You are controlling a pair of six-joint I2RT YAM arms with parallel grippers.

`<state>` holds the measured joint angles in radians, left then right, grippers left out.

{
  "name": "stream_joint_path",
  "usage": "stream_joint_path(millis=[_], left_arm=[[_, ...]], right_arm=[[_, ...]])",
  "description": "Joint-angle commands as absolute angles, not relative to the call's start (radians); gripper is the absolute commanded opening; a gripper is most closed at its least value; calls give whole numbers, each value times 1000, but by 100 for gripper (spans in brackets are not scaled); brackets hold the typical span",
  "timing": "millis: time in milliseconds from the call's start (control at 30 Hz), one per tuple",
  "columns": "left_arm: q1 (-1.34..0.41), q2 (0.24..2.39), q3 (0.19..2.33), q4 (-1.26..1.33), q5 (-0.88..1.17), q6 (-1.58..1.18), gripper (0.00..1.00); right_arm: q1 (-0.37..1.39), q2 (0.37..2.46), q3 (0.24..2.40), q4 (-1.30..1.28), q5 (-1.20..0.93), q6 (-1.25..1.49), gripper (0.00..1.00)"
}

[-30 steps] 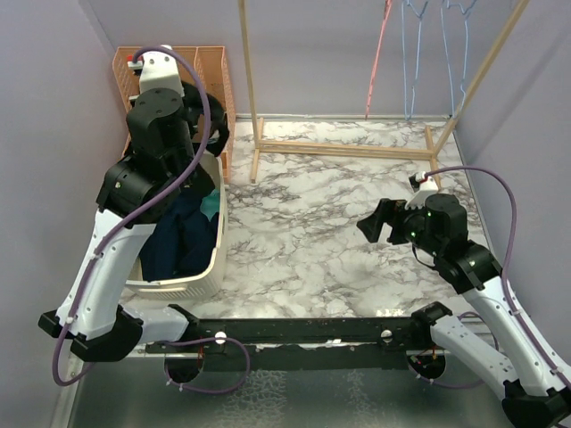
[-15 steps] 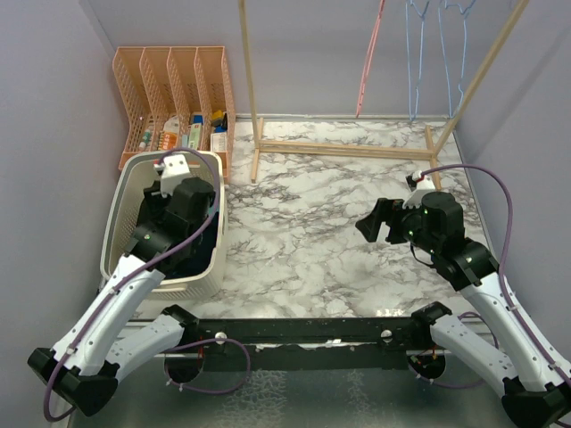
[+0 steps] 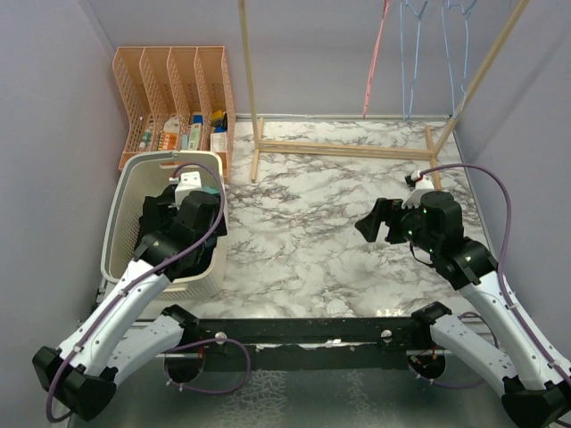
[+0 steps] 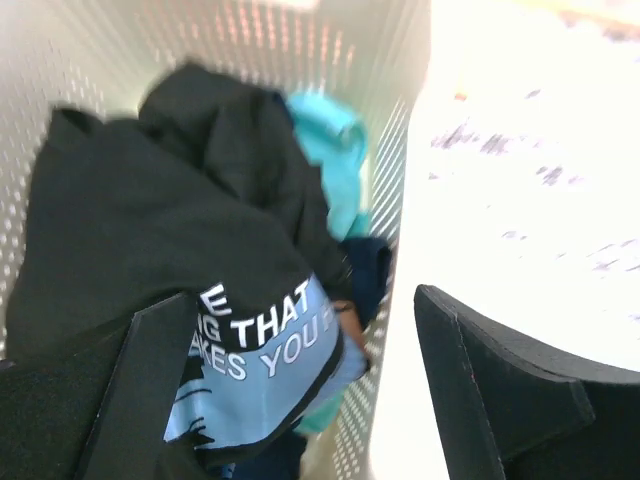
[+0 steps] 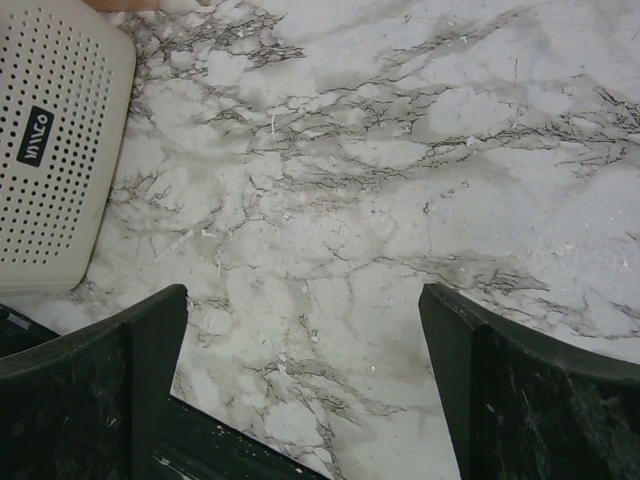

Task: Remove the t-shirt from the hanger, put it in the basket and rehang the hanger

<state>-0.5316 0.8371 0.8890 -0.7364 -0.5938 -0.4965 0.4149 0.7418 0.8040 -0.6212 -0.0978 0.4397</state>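
Right, my left gripper (image 4: 300, 305) hangs over the laundry basket (image 3: 120, 205) with its two blunt black fingers (image 4: 150, 400) spread wide and nothing pinched between them. Below them the t-shirt (image 4: 150, 220) lies crumpled inside the basket: soft black cotton in loose folds, with a pale blue printed panel carrying bold white block letters. A teal garment (image 4: 335, 150) is bunched against the far side wall, and a darker navy piece (image 4: 365, 270) sits tucked beneath the shirt's edge. The basket is cream plastic, rounded at the corners, its walls pierced with rows of small round holes.

My right gripper (image 5: 300, 300) is also fully spread and holds nothing, poised over the table (image 3: 303, 223), a glossy white slab veined in grey. One corner of the basket (image 5: 50, 150) shows in that wrist view, with a small dark label on it.

At the back stands a slim wooden rack (image 3: 343, 150) of pale square battens. A thin red wire hanger (image 3: 375, 62) and blue wire hangers (image 3: 410, 53) hang from it, all bare. An orange mesh file organiser (image 3: 169, 89) with four upright slots sits just behind the basket.
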Motion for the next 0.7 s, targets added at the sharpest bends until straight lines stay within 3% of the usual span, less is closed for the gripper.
stream_joint_path(millis=[0,200,367,667], left_arm=[[-533,755,1017,-589,-562,-415,93],[-532,715,1042,-374,-357,-346,95],[-533,794,980,-249,-54,-287,86],[-533,715,770,-147,-32,-237,87]], right_arm=[[413,745,802,-614,-100,428,100],[413,758,804,-612,-99,428,100],[413,761,800,-593,-96,434,100],[413,801,778,-499,30,495,100]])
